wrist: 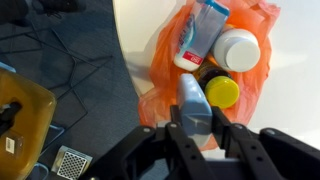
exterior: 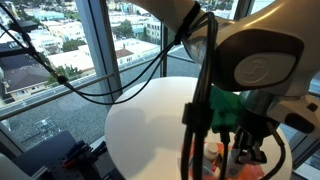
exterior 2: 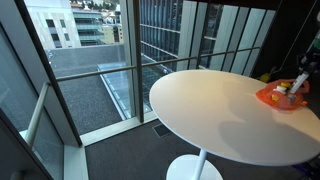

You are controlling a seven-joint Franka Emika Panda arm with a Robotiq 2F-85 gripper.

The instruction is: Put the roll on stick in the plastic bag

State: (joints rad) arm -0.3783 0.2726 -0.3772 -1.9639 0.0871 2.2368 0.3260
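In the wrist view my gripper is shut on the roll on stick, a slim pale blue-grey cylinder. It is held just over the near edge of the crinkled orange plastic bag. The bag lies on the round white table. It holds a white bottle with a blue label, a white-capped jar and a yellow cap. The bag also shows in both exterior views, with the gripper right above it.
The bag lies near the table's edge, with dark floor and cables below. A yellow chair stands on the floor. Glass walls with railings surround the table. Black cables hang from the arm.
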